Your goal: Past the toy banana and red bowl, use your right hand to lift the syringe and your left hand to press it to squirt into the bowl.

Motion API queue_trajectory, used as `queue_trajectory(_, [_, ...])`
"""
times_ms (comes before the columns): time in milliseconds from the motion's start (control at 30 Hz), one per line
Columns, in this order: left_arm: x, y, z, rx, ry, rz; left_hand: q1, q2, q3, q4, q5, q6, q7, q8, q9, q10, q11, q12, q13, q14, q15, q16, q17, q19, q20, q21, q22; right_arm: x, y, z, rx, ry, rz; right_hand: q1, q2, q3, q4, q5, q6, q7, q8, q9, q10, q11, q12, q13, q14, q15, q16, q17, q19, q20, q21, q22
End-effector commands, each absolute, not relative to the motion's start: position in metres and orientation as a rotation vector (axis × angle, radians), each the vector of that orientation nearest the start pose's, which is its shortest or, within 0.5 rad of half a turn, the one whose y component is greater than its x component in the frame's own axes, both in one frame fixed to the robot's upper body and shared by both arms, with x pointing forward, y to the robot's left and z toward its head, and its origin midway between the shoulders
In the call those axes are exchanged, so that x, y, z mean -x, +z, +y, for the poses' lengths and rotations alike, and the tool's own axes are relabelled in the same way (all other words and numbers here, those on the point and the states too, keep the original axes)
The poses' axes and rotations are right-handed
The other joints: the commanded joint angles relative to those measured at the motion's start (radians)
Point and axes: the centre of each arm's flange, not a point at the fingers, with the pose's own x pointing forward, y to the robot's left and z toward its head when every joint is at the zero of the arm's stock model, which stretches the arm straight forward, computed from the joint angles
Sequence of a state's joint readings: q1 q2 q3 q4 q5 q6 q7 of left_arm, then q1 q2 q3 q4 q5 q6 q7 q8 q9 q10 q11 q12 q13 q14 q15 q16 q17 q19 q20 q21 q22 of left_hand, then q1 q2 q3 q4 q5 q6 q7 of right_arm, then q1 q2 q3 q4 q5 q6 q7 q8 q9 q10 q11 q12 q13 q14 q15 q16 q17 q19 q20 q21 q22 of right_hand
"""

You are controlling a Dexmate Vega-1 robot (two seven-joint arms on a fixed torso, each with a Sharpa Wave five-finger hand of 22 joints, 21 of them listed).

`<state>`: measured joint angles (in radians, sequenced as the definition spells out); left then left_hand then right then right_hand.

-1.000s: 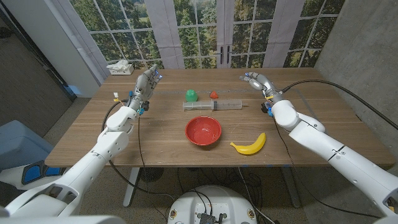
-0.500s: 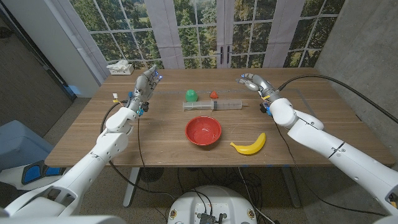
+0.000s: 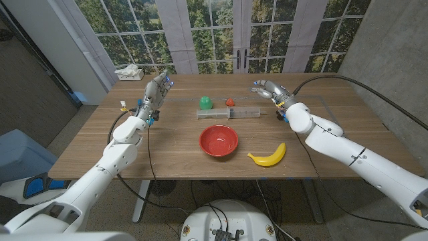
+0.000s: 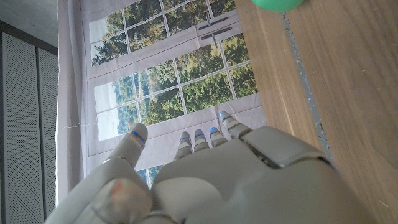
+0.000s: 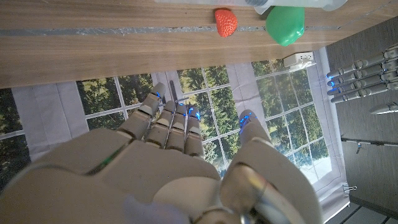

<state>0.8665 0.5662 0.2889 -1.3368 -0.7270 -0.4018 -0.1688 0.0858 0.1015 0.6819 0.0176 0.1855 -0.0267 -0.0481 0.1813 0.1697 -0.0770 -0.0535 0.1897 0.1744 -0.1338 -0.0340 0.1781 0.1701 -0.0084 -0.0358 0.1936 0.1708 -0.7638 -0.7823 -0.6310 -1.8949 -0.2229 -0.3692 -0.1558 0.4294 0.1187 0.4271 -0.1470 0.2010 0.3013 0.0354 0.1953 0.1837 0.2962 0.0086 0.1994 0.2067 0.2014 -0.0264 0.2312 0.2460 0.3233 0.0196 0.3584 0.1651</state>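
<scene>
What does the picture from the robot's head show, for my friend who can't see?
A syringe lies untouched on a wooden table, behind a red bowl and toy banana. The right robot hand hovers open near it; the left robot hand waits open.

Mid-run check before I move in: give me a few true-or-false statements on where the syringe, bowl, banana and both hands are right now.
1. The clear plastic syringe lies on the wooden table, held by neither hand. True.
2. The round red bowl holds the yellow toy banana. False: the banana lies on the table beside the bowl.
3. The right hand grips the syringe. False: it is open, apart from it.
4. The left hand holds nothing. True.
5. A green toy and a small red toy sit beyond the syringe. True.
</scene>
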Motion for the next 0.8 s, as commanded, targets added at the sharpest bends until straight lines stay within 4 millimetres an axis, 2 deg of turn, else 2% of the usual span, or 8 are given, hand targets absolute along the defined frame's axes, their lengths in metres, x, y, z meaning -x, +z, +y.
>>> queue_trajectory(33, [-0.6241,0.0074,0.3288,0.053,-0.271,-0.754,-0.005,0.072,0.006,-0.001,0.007,0.009,-0.003,0.002,0.002,0.002,-0.002,0.006,0.002,0.003,-0.065,0.002,0.002,0.007,-0.101,0.008,0.003,-0.5900,0.0368,-0.1888,1.179,-0.007,-0.584,0.011,0.006,0.006,-0.009,0.010,-0.002,-0.009,-0.002,0.005,-0.005,-0.003,-0.001,0.004,-0.006,-0.001,-0.002,0.002,0.007,-0.001,-0.003,0.006])
queue_trajectory(300, [-0.6235,0.0053,0.3296,0.056,-0.272,-0.746,-0.005,0.071,0.007,-0.001,0.007,0.009,-0.004,0.002,0.002,0.002,-0.002,0.006,0.002,0.003,-0.065,0.002,0.002,0.007,-0.102,0.007,0.003,-0.5938,0.0346,-0.1852,1.195,0.024,-0.549,0.015,0.007,0.007,-0.011,0.011,0.003,-0.016,0.000,0.005,-0.004,-0.007,0.000,0.005,-0.005,-0.003,-0.001,0.001,0.008,0.000,-0.006,0.006])
queue_trajectory(367, [-0.6231,0.0045,0.3294,0.064,-0.274,-0.747,-0.005,0.061,0.004,-0.006,0.005,0.010,-0.005,0.001,0.002,0.002,-0.004,0.006,0.002,0.001,-0.067,0.000,0.000,0.007,-0.103,0.007,0.003,-0.5939,0.0343,-0.1844,1.214,0.016,-0.545,0.016,0.008,0.007,-0.012,0.011,0.004,-0.017,0.001,0.005,-0.002,-0.006,0.001,0.005,-0.004,-0.005,-0.001,0.001,0.009,0.000,-0.007,0.006])
queue_trajectory(800, [-0.6210,0.0025,0.3289,0.057,-0.276,-0.746,-0.001,0.063,0.005,-0.012,0.005,0.008,-0.006,0.000,0.002,-0.002,-0.003,0.003,0.002,-0.001,-0.066,-0.002,-0.001,0.007,-0.103,0.006,0.003,-0.5974,0.0282,-0.1791,1.261,0.061,-0.493,0.021,0.014,0.009,-0.013,0.014,0.007,-0.017,0.002,0.006,0.001,-0.008,0.003,0.005,0.000,-0.004,0.003,0.001,0.018,0.001,-0.010,0.006])
